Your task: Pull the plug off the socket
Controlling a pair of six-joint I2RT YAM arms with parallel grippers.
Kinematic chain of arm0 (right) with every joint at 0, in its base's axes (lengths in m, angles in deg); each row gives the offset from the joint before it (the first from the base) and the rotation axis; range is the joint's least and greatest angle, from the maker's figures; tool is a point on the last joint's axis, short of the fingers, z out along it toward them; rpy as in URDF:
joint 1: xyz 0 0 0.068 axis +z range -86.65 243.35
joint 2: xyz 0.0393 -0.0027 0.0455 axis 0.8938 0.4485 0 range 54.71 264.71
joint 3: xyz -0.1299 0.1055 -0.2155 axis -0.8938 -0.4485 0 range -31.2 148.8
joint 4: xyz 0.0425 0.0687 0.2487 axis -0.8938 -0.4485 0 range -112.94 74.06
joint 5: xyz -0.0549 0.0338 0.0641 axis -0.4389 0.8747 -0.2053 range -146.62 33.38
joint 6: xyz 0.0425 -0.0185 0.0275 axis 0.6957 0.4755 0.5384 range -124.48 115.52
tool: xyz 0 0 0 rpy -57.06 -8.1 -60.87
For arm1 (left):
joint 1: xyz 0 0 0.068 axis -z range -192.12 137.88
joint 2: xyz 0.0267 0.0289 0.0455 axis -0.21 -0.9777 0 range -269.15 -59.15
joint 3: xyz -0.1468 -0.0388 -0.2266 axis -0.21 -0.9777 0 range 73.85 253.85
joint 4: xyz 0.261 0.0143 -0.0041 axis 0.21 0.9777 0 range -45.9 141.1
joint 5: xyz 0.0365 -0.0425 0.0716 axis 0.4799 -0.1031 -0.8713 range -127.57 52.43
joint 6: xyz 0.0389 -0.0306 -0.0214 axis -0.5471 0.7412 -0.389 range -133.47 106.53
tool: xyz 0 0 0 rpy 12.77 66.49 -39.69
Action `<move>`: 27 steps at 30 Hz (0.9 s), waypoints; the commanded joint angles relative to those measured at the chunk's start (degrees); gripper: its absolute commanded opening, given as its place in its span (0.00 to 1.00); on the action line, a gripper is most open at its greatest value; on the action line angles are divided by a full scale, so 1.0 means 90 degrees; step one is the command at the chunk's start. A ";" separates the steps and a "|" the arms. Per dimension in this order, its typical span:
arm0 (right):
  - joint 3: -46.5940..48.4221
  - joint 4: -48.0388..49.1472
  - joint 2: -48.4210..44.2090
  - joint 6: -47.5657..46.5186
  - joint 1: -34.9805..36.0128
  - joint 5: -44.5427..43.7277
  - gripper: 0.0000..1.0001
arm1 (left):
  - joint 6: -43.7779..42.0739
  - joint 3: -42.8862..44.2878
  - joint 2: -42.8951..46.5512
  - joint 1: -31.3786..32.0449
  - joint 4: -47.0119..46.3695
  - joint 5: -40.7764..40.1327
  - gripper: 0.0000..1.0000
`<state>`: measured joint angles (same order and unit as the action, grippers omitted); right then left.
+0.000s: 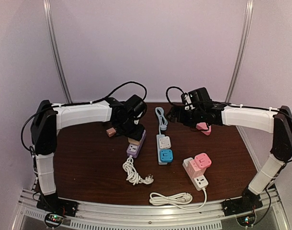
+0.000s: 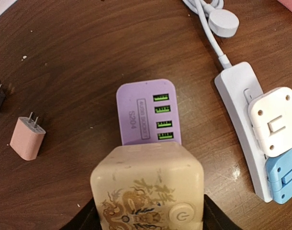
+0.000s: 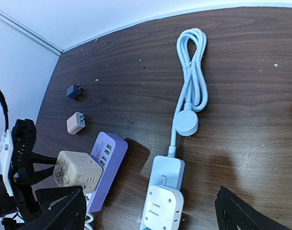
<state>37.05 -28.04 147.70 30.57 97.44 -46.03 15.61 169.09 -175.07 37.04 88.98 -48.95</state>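
The beige cube plug (image 2: 147, 189) sits by the USB ports of the purple socket strip (image 2: 147, 111), left of the middle of the worktop (image 1: 88, 163); whether its pins are still in the socket cannot be told. The left claw (image 2: 148, 218) pinches the cube, one dark finger against each side. Just right of the strip lies a white strip (image 2: 237, 100) carrying a white and a blue cube, its pale blue cable (image 3: 191, 72) coiled toward the far edge. A pink charger (image 2: 27, 139) and a dark charger (image 3: 73, 91) lie loose toward the left edge. The right claw (image 3: 151, 203) hangs spread wide above the white strip, holding nothing
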 commanded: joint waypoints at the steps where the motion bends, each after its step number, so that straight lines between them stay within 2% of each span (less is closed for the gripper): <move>1: 0.0209 0.0525 0.0430 0.0440 0.0256 0.0474 0.94 | 0.0095 -0.0467 0.0838 -0.0081 -0.1184 0.0001 0.13; 12: 0.0918 0.1304 0.1544 0.0908 0.0618 0.1226 0.89 | 0.0100 -0.1606 0.1739 -0.0102 -0.2273 0.0161 0.13; 22: 0.1098 0.2032 0.2126 0.1389 0.0682 0.1641 0.83 | 0.0105 -0.2034 0.2131 -0.0102 -0.2717 0.0389 0.14; 27: 0.1056 0.2380 0.2323 0.1579 0.0679 0.1854 0.76 | 0.0117 -0.2116 0.2209 -0.0102 -0.2816 0.0467 0.14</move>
<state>45.47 -11.21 167.20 42.52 103.30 -31.81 16.23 150.62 -158.33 36.24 70.29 -45.89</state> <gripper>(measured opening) 0.786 0.605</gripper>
